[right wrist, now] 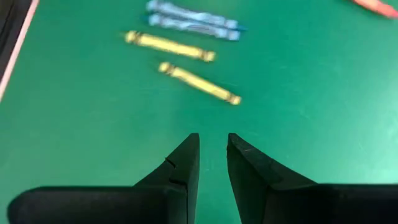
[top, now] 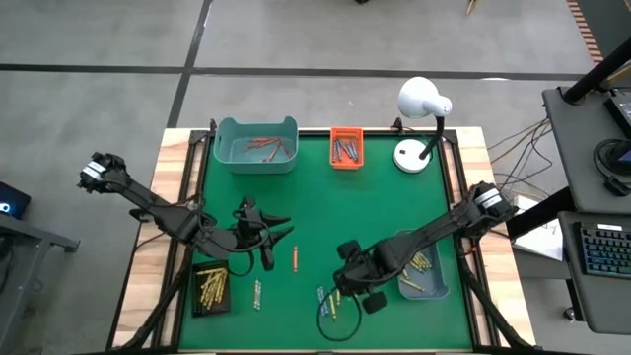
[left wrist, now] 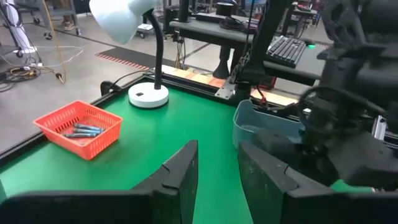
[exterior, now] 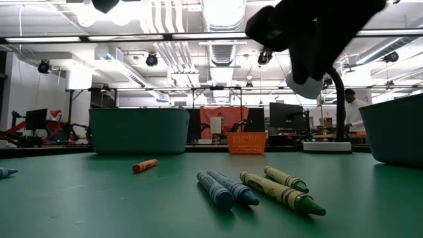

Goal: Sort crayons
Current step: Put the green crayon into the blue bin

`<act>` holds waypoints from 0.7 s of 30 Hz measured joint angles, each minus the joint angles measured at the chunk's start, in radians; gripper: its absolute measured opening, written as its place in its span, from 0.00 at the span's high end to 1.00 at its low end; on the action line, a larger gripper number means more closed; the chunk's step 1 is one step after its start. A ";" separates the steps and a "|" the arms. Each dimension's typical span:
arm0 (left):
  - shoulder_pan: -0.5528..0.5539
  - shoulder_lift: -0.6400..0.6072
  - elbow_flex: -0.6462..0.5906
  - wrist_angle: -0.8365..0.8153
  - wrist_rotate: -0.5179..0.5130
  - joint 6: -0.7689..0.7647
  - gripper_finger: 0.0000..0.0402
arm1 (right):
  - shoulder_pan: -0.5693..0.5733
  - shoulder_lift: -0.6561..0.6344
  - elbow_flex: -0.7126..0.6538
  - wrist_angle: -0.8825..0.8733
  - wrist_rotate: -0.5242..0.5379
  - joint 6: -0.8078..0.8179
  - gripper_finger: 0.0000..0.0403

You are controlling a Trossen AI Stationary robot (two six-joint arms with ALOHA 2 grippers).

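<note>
Loose crayons (exterior: 264,188) lie on the green table (top: 375,207) near its front edge: two blue, two yellow-green, one orange farther off, and another pair to the left. The right gripper (right wrist: 212,155) hovers just above them, fingers slightly apart, empty. The left gripper (left wrist: 217,168) hangs mid-table, likewise parted and empty.

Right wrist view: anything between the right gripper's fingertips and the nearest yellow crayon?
Nothing. In the right wrist view only bare green mat lies between the right gripper and the nearest yellow crayon; its fingers stand slightly apart, holding nothing.
</note>
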 joint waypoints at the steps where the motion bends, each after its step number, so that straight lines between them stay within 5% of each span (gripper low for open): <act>1: 0.000 0.006 0.007 -0.003 0.001 0.006 0.76 | 0.006 0.008 0.004 -0.001 0.000 -0.031 0.82; 21: -0.005 0.042 0.042 -0.006 -0.002 0.053 0.76 | 0.007 0.160 0.010 0.108 0.029 -0.358 0.81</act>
